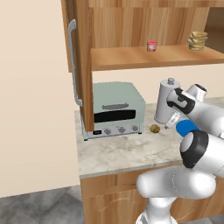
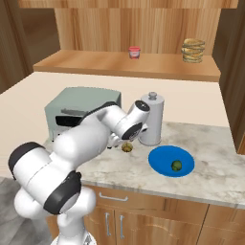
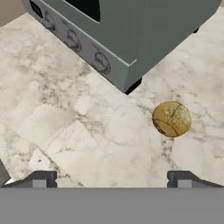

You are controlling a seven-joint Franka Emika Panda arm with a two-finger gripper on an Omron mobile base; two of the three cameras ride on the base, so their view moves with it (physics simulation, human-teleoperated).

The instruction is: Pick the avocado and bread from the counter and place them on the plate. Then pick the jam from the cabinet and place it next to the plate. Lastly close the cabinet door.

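The bread (image 3: 171, 119) lies loose on the counter (image 3: 65, 127), just ahead of the gripper (image 3: 111, 178) and toward its right fingertip, near the front corner of the toaster oven (image 3: 131, 39). The gripper hovers above it with jaws spread wide and nothing between them, so I judge the bread pick is the step in hand.

The avocado (image 2: 176, 165) already sits on the blue plate (image 2: 160, 160), beyond the bread and off to the gripper's right; that part looks done. The jam (image 2: 134, 52) stands on the cabinet shelf (image 2: 95, 62) high above the gripper, and the cabinet door (image 1: 81, 65) hangs open, so both remain.

The counter is pale marbled stone over wooden base units. A steel canister (image 2: 152, 119) stands just behind the bread, and a stack of tan discs (image 2: 193, 50) shares the shelf with the jam.
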